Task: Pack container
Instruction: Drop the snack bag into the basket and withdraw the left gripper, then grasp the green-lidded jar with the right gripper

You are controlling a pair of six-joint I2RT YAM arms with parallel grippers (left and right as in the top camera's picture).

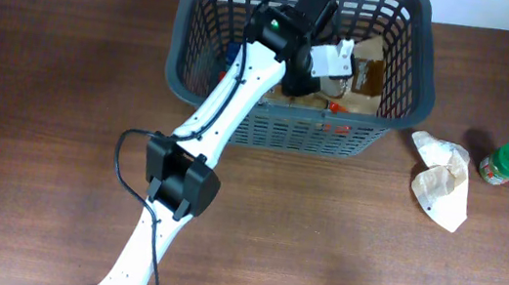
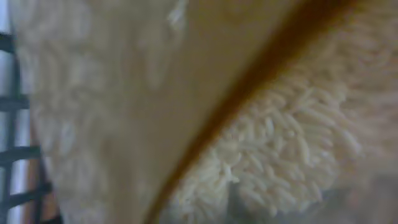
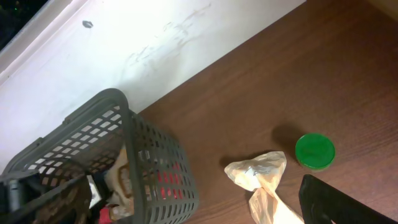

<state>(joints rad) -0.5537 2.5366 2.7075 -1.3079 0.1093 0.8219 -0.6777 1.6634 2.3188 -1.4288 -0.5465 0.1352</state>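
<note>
packing looks partly done. at the near edge sits the right pincer [image 3: 339,202], its spread impossible to tell. a crumpled packet [image 1: 441,182] and a green-lidded jar [image 1: 506,164] lie unpacked on the bench [image 1: 65,88]. farther back, the left pincer [image 1: 329,62] reaches inside the container [image 1: 286,127], close against a rice packet [image 2: 280,155]. whether it grips the packet cannot be told.

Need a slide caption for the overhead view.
Left arm reaches into the dark grey basket; a crumpled pale packet and a green-lidded jar lie on the table beside it.
</note>
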